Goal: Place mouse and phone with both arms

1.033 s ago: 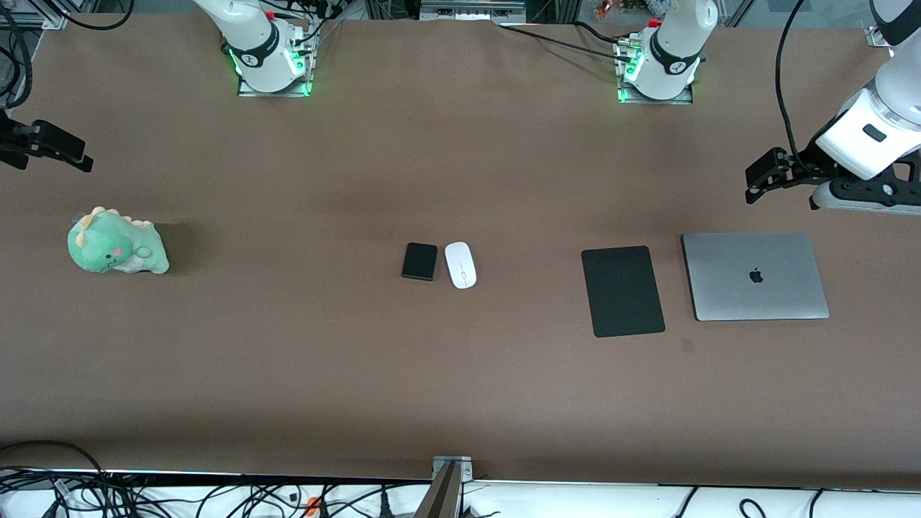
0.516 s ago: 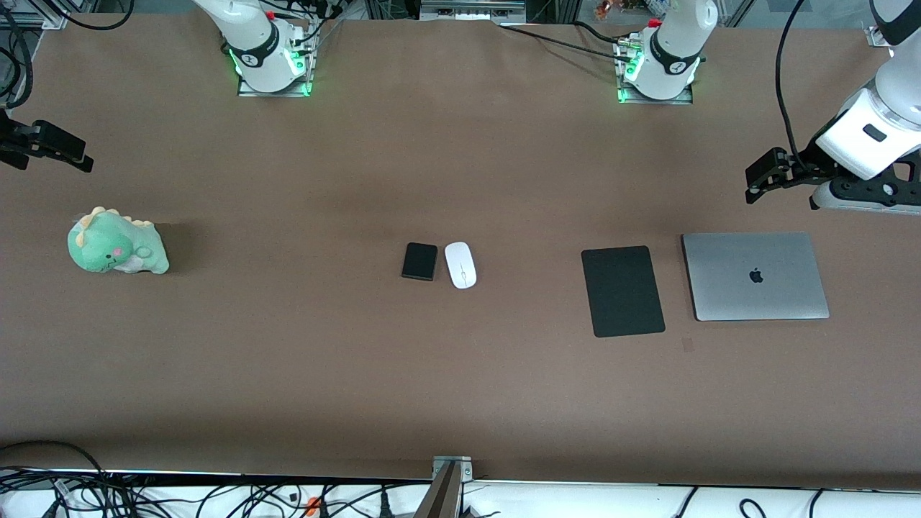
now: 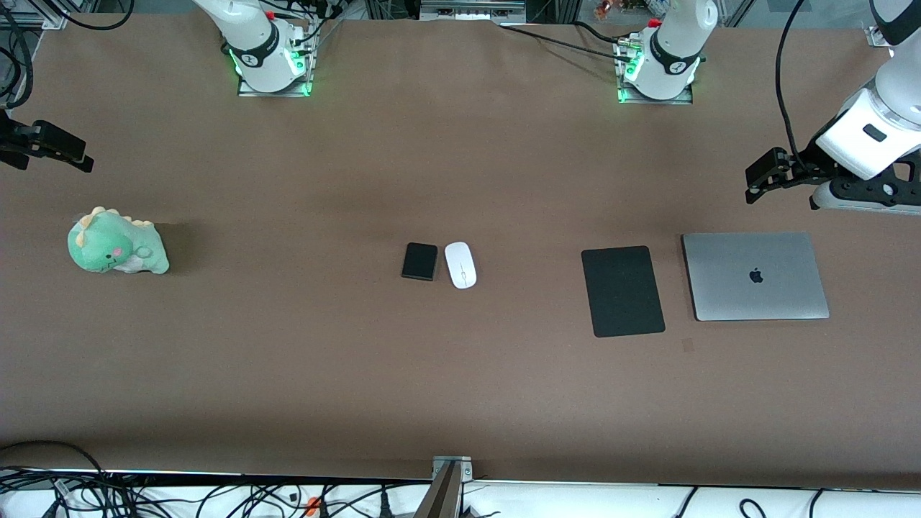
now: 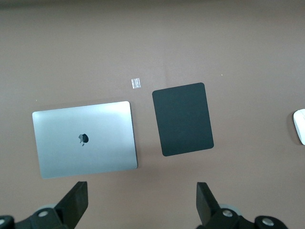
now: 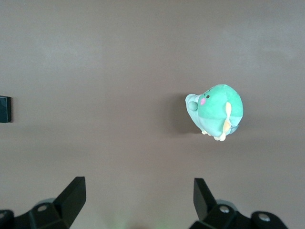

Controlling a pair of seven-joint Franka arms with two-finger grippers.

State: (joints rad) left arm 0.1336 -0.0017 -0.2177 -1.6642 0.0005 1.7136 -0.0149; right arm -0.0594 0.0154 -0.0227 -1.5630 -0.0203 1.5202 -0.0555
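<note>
The white oval mouse [image 3: 460,265] and the small black phone [image 3: 419,261] lie side by side at the middle of the table, the phone toward the right arm's end. In the left wrist view only the mouse's edge [image 4: 300,126] shows; in the right wrist view only the phone's edge [image 5: 5,109]. My left gripper [image 3: 755,185] [image 4: 142,195] hangs open and empty over bare table by the laptop. My right gripper [image 3: 75,160] [image 5: 138,188] is also open and empty, up over bare table by the plush toy.
A flat black mouse pad [image 3: 622,291] [image 4: 182,119] and a closed silver laptop [image 3: 755,276] [image 4: 85,139] lie toward the left arm's end. A green plush dinosaur [image 3: 115,242] [image 5: 217,110] sits toward the right arm's end. A small pale mark [image 4: 136,83] shows near the pad.
</note>
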